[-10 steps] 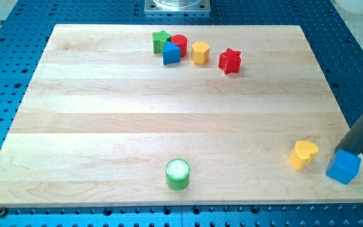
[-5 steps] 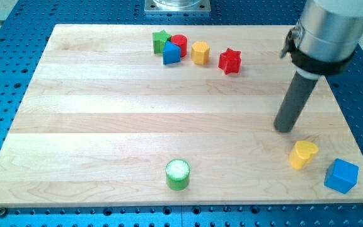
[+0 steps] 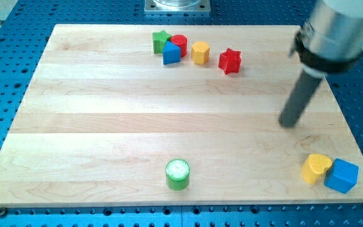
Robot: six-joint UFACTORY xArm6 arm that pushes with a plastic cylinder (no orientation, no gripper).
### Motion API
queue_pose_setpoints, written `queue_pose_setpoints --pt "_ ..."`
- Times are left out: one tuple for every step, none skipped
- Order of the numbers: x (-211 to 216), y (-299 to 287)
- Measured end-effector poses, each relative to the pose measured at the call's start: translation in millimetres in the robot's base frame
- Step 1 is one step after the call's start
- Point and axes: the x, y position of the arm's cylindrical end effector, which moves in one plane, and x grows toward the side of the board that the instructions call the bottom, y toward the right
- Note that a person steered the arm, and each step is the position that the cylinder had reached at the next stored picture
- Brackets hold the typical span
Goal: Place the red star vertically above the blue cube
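The red star lies near the view's top, right of centre. The blue cube sits at the view's bottom right corner of the board, with a yellow heart-shaped block touching its left side. My tip is moving fast, low over the board at the right, well below and to the right of the red star and above-left of the yellow heart and blue cube. It touches no block.
A cluster at the view's top holds a green star, a red cylinder, a blue block and a yellow hexagonal block. A green cylinder stands at the bottom centre. The wooden board lies on a blue perforated table.
My tip moved from beside the blue cube up and left to mid-right of the board, and is still moving fast near there. The yellow heart shifted right and now touches the blue cube.
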Motion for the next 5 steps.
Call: queue_pose_setpoints --pt "-99 0" --pt "-177 -5" --pt "-187 -54" --pt "-166 -104" --pt "-118 -108"
